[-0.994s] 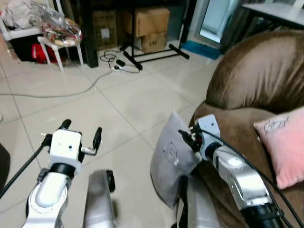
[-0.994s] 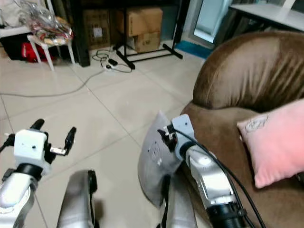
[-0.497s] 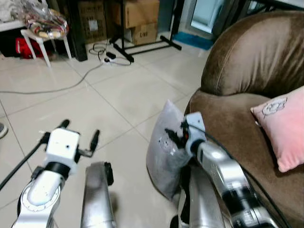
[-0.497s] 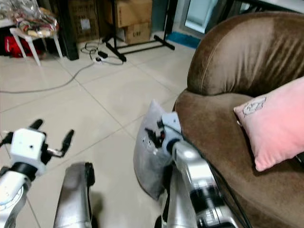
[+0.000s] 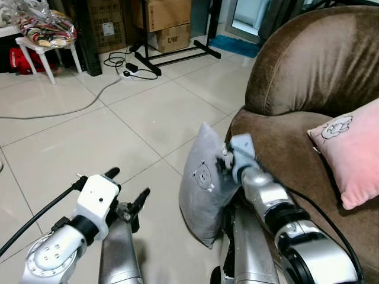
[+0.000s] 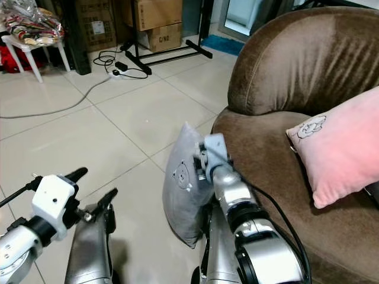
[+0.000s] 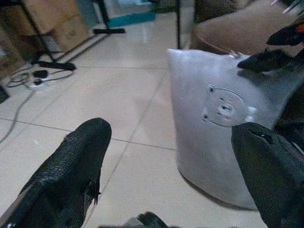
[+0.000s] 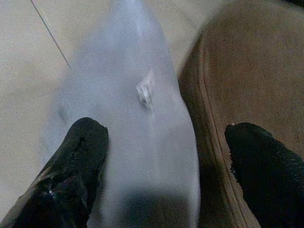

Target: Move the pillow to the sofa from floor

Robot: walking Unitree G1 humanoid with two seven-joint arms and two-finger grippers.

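left claw point(image 5: 127, 195): spread, held low | right claw point(image 8: 161, 156): spread, arm reaching forward

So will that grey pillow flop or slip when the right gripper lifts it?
The grey pillow looks soft, so it will probably sag around the right gripper, whose open fingers straddle its top edge. It stands upright against the sofa, so it may topple if nudged.

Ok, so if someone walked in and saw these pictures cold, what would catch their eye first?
Probably the gray pillow standing on edge on the tiled floor, leaning against the front of the brown sofa. The right gripper is open at the pillow's top edge, one finger on the floor side and one on the sofa side. Next comes the pink pillow on the sofa seat, and the left gripper, open, low over the floor and facing the gray pillow.
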